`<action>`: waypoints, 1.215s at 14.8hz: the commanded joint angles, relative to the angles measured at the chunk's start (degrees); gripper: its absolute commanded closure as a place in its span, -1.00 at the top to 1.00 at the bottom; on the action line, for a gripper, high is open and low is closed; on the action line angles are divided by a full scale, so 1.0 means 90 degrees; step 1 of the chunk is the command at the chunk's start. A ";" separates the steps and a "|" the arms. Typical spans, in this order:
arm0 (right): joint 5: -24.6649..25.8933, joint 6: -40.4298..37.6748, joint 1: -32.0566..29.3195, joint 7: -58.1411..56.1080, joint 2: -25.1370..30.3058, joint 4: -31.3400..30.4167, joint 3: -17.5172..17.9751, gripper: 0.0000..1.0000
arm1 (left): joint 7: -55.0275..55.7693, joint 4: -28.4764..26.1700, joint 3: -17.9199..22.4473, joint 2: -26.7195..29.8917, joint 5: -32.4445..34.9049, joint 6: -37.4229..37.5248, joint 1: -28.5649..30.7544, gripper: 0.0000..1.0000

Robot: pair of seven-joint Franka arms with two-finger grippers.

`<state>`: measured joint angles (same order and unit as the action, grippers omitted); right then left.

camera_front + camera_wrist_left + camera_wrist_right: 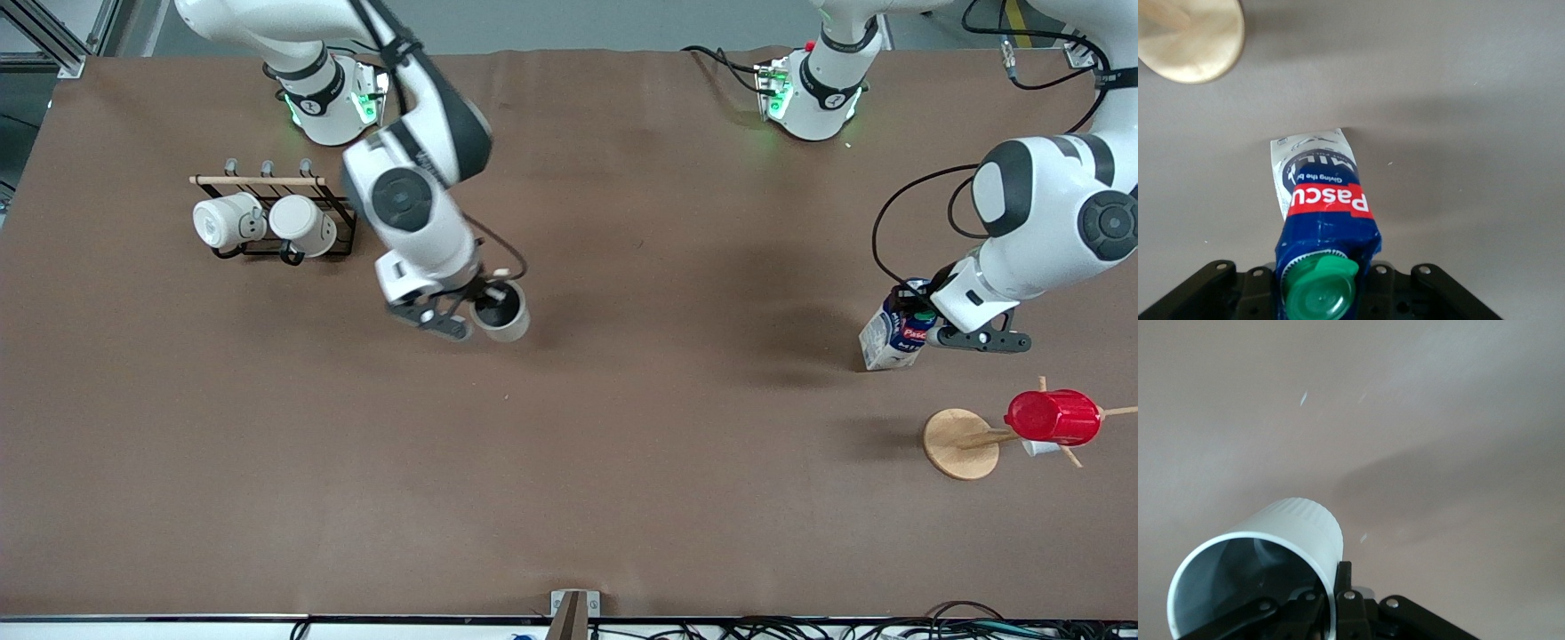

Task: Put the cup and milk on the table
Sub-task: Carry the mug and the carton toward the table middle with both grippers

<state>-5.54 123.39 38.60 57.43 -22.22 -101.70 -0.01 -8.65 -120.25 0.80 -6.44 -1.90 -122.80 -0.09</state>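
Observation:
My right gripper (484, 300) is shut on the rim of the cup (505, 313), a cream-white mug with a grey inside, one finger inside and one outside. It holds the cup tilted, above the brown table (622, 444), beside the mug rack. The right wrist view shows the cup (1281, 540) and the gripper (1333, 590) above bare table. My left gripper (920, 313) is shut on the dark blue top of the milk (889, 338), which tilts low at the table near the left arm's end. The left wrist view shows the milk (1321, 200) with its green cap, between the jaws (1325, 283). I cannot tell whether its base touches.
A black wire rack (267, 182) with two white mugs (267, 222) stands near the right arm's base. A wooden stand (960, 443) with a red ribbed cup (1053, 416) is nearer to the front camera than the milk; its round base shows in the left wrist view (1188, 37).

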 commanded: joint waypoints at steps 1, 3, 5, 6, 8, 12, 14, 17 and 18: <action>0.0019 0.0527 0.0456 0.0649 -0.0479 0.0098 -0.0116 -0.99 | 0.0043 0.0089 -0.0185 0.0247 -0.0092 0.0099 -0.0136 -0.78; 0.0010 0.0849 0.0622 0.0718 -0.0763 0.0108 -0.0116 -0.99 | 0.0266 0.0420 -0.0381 0.0228 -0.0121 0.0410 -0.0137 -0.79; 0.0019 0.0997 0.0700 0.0748 -0.0900 0.0099 -0.0116 -0.98 | 0.0530 0.0694 -0.0605 0.0189 -0.0209 0.1083 -0.0224 -0.88; 0.0020 0.0997 0.0710 0.0767 -0.0910 0.0099 -0.0116 -0.96 | 0.0531 0.0734 -0.0751 0.0188 -0.0238 0.1125 -0.0234 -0.92; 0.0020 0.1007 0.0788 0.0767 -0.0998 0.0099 -0.0126 -0.91 | 0.0512 0.0734 -0.1209 0.0159 -0.0558 0.1125 -0.0244 -0.94; 0.0078 0.0997 0.0877 0.0758 -0.1057 0.0099 -0.0155 0.46 | 0.0909 0.1104 -0.2069 -0.0308 -0.0961 0.1154 -0.0331 -0.99; 0.0146 0.0988 0.0877 0.0748 -0.1057 0.0099 -0.0155 1.00 | 0.1553 0.1523 -0.2499 -0.0824 -0.0912 0.1125 -0.0361 -1.00; 0.0244 0.0920 0.0857 0.0719 -0.0950 0.0099 -0.0155 1.00 | 0.1965 0.1954 -0.3056 -0.1431 -0.0912 0.1125 -0.0371 -0.98; 0.0244 0.0909 0.0847 0.0719 -0.0901 0.0099 -0.0155 1.00 | 0.2228 0.2129 -0.3241 -0.1645 -0.0893 0.1125 -0.0381 -0.99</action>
<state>-4.50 132.68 45.83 63.14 -31.72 -100.83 -0.97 8.27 -106.11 -25.86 -16.36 -9.94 -113.76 -3.58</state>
